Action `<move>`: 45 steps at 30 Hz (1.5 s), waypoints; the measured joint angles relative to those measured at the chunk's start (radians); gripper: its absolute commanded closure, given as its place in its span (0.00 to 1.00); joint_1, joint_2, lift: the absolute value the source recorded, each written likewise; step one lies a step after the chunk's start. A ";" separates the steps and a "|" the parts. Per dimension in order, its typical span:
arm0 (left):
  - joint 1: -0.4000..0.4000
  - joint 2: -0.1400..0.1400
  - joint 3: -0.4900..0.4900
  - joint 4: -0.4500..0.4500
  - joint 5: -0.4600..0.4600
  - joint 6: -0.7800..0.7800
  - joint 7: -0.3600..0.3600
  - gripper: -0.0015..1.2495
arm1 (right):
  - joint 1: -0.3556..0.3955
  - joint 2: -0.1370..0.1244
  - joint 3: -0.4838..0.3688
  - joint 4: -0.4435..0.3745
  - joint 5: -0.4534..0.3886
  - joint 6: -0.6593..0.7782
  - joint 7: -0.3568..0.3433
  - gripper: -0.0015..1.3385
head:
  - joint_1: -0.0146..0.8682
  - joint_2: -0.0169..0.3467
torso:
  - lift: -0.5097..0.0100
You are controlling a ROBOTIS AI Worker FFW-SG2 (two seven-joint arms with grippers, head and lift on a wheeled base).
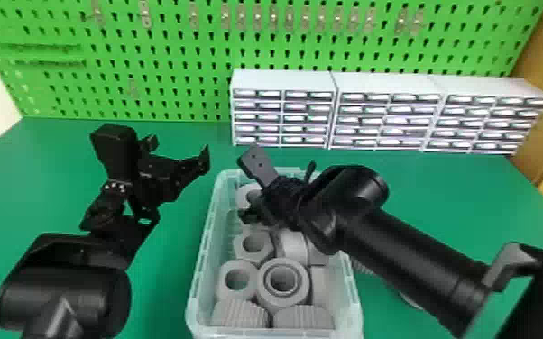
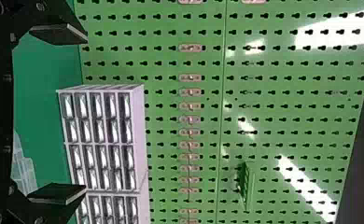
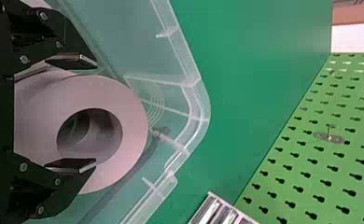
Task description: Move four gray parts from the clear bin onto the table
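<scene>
The far gray part (image 1: 243,194) stands upright in the clear bin (image 1: 212,203), hole up.

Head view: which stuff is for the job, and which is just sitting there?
For the job:
clear plastic bin
gray hollow parts in it
green tabletop, where they go
black right gripper, at the bin
black left gripper, left of the bin

Just there:
green metal pegboard at the back
white drawer cabinets before it
</scene>
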 measured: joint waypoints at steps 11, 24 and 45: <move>0.004 0.000 0.004 0.000 0.001 0.000 -0.003 0.13 | -0.004 0.004 0.040 -0.032 -0.009 0.000 0.006 0.39 | 0.79 0.12 | 0.89; 0.004 0.000 0.005 0.000 0.001 0.000 -0.004 0.13 | -0.004 -0.001 0.064 -0.055 -0.005 -0.006 0.006 0.39 | 0.79 0.12 | 0.89; -0.005 0.000 -0.002 0.006 0.004 -0.001 -0.004 0.13 | 0.024 -0.023 0.069 0.000 -0.004 -0.101 0.034 0.40 | 0.79 0.12 | 0.89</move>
